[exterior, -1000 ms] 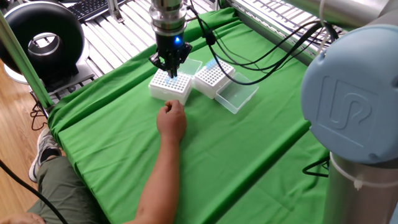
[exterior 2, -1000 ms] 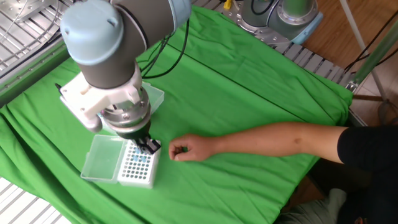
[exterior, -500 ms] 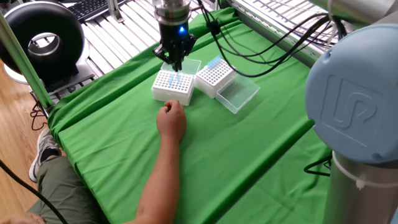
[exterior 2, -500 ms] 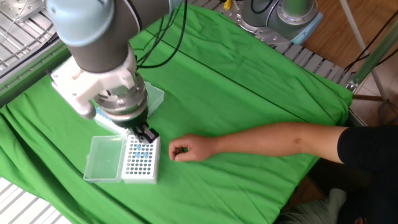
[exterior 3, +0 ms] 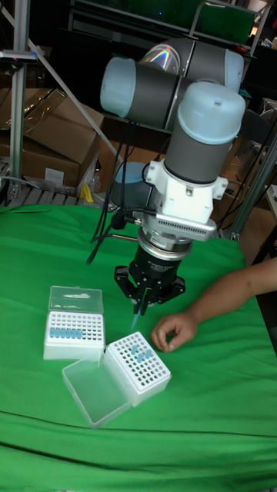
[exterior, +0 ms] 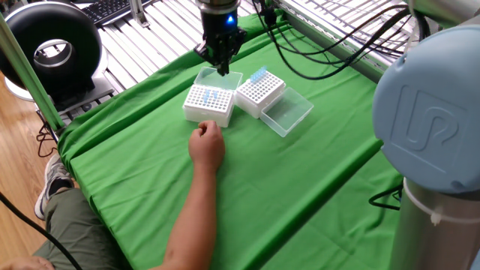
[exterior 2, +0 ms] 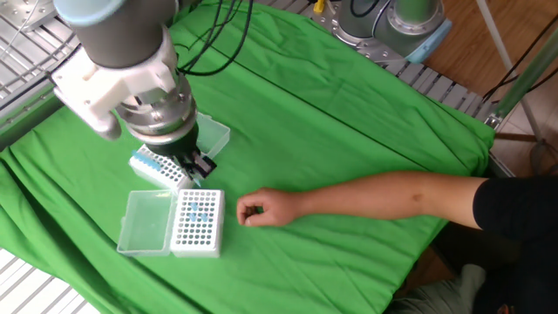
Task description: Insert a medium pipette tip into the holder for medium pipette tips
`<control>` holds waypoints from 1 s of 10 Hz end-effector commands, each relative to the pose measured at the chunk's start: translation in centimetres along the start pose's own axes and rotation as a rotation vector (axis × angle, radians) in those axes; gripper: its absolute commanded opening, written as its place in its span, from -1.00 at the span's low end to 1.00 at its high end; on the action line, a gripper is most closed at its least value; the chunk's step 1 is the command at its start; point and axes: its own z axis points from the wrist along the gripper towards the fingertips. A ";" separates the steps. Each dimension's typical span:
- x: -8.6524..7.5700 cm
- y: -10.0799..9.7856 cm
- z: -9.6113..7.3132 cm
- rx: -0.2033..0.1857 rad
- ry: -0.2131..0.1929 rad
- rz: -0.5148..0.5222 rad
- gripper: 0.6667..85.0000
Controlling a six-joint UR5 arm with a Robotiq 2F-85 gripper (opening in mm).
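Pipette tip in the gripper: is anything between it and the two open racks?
Nothing visible. The gripper holds the pipette tip; the near rack and far rack lie uncovered. The person's hand sits beside the near rack, not over it.

The robot's hand [exterior 3: 139, 306] has risen off the white tip rack [exterior: 208, 104] it was pressed down over a second ago and drifted back, now hanging above that rack's end. A blue pipette tip [exterior 3: 136, 316] has come up with it, pinched between the fingers. The rack itself slid slightly on the green cloth [exterior: 247, 187].
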 end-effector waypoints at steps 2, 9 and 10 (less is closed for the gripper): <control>-0.6 -2.9 0.0 0.001 -0.031 -0.070 -0.99; -1.2 -7.9 2.7 -0.018 -0.093 -0.163 -0.99; -1.0 -8.4 2.9 -0.011 -0.093 -0.169 -0.99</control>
